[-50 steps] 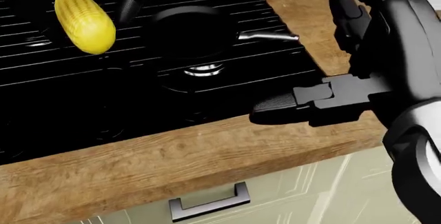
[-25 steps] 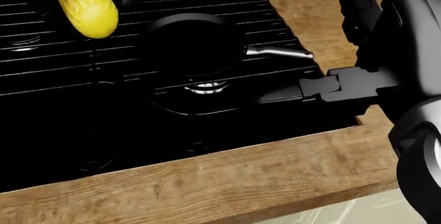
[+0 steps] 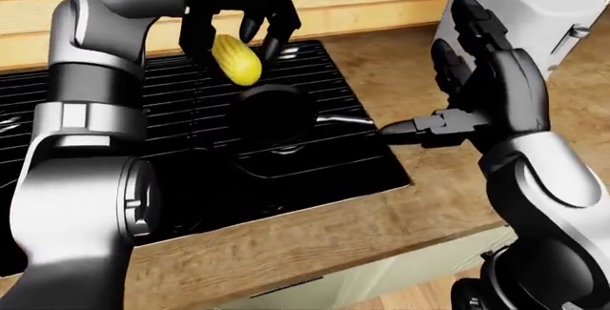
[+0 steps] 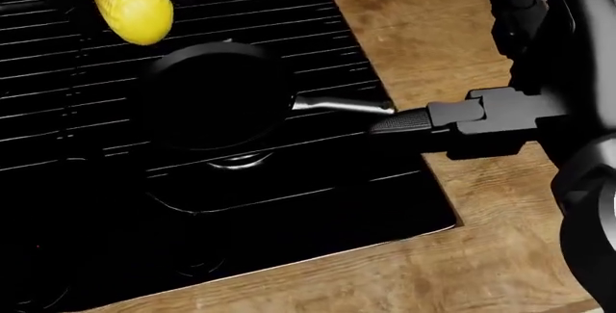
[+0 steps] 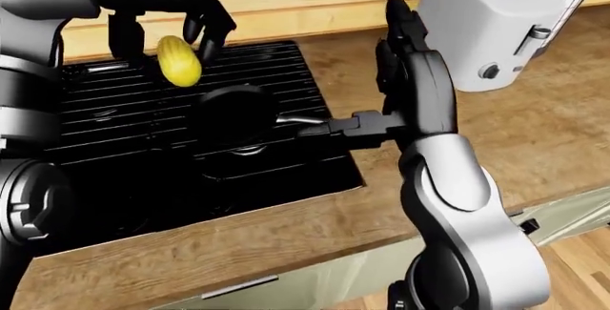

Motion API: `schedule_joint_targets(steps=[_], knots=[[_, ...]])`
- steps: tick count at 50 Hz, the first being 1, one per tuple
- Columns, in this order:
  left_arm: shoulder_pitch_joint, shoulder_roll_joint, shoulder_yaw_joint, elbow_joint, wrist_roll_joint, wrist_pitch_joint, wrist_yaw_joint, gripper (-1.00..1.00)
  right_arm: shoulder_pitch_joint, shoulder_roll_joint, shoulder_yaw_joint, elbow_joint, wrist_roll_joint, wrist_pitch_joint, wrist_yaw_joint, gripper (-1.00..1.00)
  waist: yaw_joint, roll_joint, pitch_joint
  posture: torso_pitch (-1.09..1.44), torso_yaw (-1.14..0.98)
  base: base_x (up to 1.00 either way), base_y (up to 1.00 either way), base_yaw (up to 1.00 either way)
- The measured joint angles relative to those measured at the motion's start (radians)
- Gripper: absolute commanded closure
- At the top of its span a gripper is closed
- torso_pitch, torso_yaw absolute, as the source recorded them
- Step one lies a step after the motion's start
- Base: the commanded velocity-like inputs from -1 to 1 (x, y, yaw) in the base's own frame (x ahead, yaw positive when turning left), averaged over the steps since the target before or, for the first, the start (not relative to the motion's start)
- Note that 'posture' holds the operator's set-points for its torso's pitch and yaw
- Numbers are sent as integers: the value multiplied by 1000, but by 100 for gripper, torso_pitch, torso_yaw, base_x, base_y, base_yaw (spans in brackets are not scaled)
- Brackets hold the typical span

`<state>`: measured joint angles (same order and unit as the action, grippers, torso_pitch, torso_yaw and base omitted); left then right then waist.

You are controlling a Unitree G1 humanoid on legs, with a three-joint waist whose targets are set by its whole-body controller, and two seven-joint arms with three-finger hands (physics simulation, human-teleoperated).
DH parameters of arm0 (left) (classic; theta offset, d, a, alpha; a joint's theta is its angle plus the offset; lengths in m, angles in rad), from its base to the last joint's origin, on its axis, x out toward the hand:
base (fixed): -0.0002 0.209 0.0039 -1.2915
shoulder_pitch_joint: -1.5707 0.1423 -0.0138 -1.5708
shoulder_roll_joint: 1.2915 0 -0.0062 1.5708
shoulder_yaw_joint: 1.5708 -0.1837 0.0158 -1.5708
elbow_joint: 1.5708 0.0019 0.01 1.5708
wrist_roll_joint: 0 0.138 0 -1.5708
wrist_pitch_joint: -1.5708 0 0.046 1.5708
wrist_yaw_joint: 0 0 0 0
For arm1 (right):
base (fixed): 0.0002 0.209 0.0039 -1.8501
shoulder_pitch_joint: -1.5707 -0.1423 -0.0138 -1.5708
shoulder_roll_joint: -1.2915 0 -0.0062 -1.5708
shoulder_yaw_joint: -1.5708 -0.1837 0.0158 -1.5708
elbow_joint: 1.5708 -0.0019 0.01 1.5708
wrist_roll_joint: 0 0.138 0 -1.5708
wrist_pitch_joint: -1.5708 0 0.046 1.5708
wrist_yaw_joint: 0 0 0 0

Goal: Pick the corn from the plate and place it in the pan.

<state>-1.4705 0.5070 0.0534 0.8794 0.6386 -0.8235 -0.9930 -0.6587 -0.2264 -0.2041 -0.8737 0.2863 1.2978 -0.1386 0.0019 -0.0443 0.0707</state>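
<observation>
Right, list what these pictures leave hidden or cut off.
- Plate: in none of the three views, so its place cannot be told.
- Left hand: cut off by the top edge in the head view; only the corn and dark fingers show there.
- Pan: black on the black stove, so its inside is hard to make out.
- Right hand: its grip is unclear.

My left fingers [image 3: 272,25] hold the yellow, ribbed corn [image 3: 235,59] tilted in the air, at about eleven o'clock above the round black pan [image 4: 217,96], whose grey handle points to three o'clock.
</observation>
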Motion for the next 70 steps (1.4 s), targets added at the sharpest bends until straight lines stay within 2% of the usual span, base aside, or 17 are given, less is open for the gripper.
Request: schedule_joint_targets(steps=[4,7,9,13,18,19,20,21,22,24,27,29,31,36,45,56,70], knots=[[7,-1,-7,8,-1,1,-3,94,7,2,8,12,-2,4,-1,-100,-6,21,6,0,0,0,0,0],[12,1,-7,12,6,5,-9,94,4,1,8,7,-3,1,-1,-100,-12,57,0,0,0,0,0,0],[18,3,-5,16,6,4,-8,94,12,8,14,6,-3,-1,0,-100,-7,44,3,0,0,0,0,0],[13,9,-3,26,13,6,-3,94,5,8,23,15,2,0,7,-100,1,22,-10,0,0,0,0,0],[5,8,-1,25,18,4,11,94,-1,11,15,8,3,-3,8,-100,12,14,-16,0,0,0,-12,0],[8,8,-1,25,17,4,12,94,1,13,15,10,3,-1,8,-100,16,28,-11,0,0,0,-88,0],[11,9,-1,29,18,5,11,94,1,14,18,12,4,3,8,-100,16,58,-9,0,0,0,-77,0],[10,11,-3,37,21,6,9,94,2,15,20,14,6,7,8,-100,13,82,-12,0,0,0,-56,0],[5,11,-5,42,26,8,9,94,3,14,20,13,7,8,9,-100,12,94,-18,0,0,0,-4,0],[-13,8,-5,34,28,7,15,94,-1,8,15,6,5,5,7,-100,6,72,-17,0,0,0,0,0],[-28,0,4,11,14,11,26,94,0,7,13,-2,0,-7,6,-100,19,30,9,0,0,0,0,0],[-32,-8,2,2,7,16,25,94,-2,6,9,-2,2,-2,6,-100,31,-8,5,0,0,0,0,0],[-23,-26,-4,-3,1,19,24,94,3,2,-3,0,2,5,5,-100,30,4,12,0,0,0,0,0],[-17,-58,-22,-14,1,41,6,94,2,1,-12,-1,-2,17,-3,-100,21,25,4,0,0,0,0,0],[-20,-103,-24,-56,-17,74,29,94,-2,-1,-7,-6,11,15,-2,-100,17,21,-12,0,0,0,0,0],[41,-134,-27,-177,-55,129,-22,94,-1,-5,-12,-1,20,20,-8,-100,15,7,-7,0,0,0,0,0],[104,-156,-30,-293,-85,165,-56,94,-10,-9,-15,-10,30,24,-15,-100,23,15,-9,0,0,0,0,0]])
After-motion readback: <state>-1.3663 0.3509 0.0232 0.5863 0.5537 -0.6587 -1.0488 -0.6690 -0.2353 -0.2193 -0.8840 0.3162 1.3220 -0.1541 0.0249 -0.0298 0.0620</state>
